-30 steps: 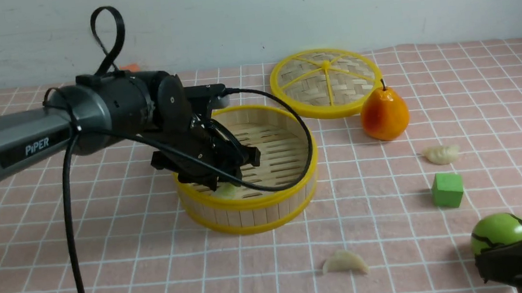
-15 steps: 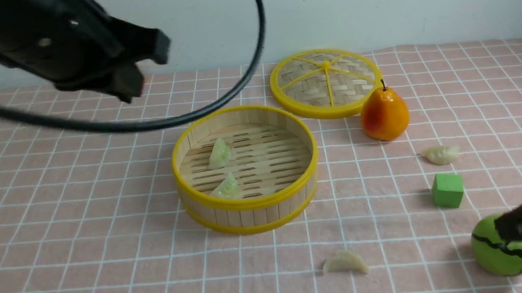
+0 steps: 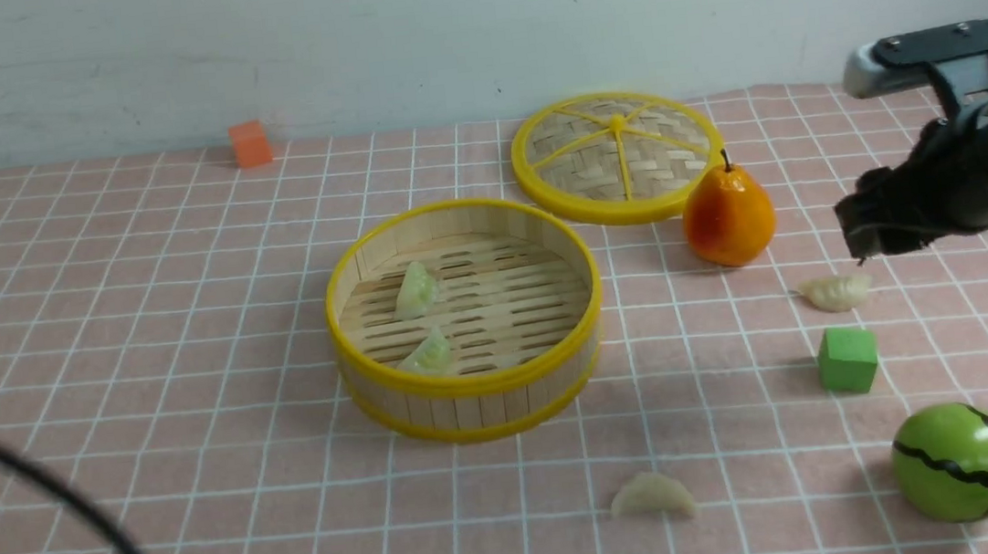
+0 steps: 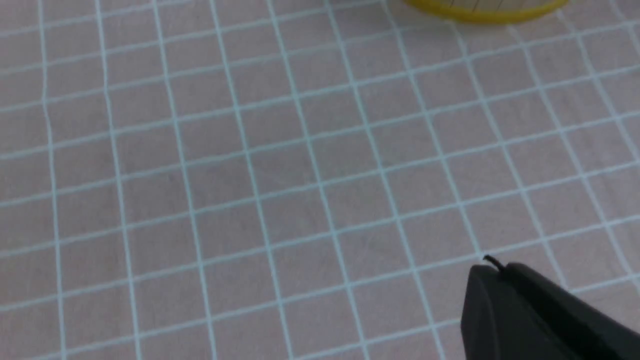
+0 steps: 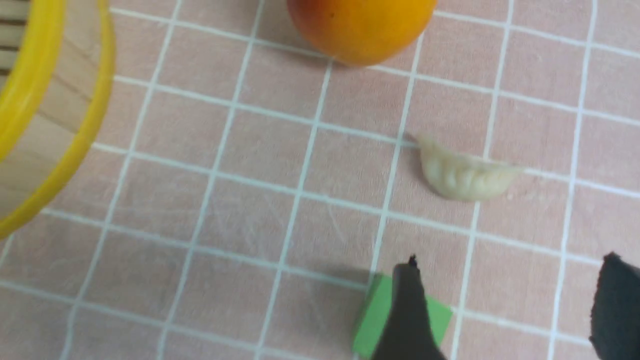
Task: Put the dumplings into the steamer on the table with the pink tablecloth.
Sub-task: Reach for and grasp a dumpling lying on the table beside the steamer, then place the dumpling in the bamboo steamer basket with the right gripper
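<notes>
Gaping wide, R end effector holds nothing.

The left fingers, spread inside the steamer a second ago, have pulled back to the near left edge of the bench and now press together, empty. Well ahead of them, two green dumplings lie uncovered in it, and an orange cube shows at the back. The right fingers have left the melon, moved forward and spread wide. A cream dumpling lies just beneath them.
</notes>
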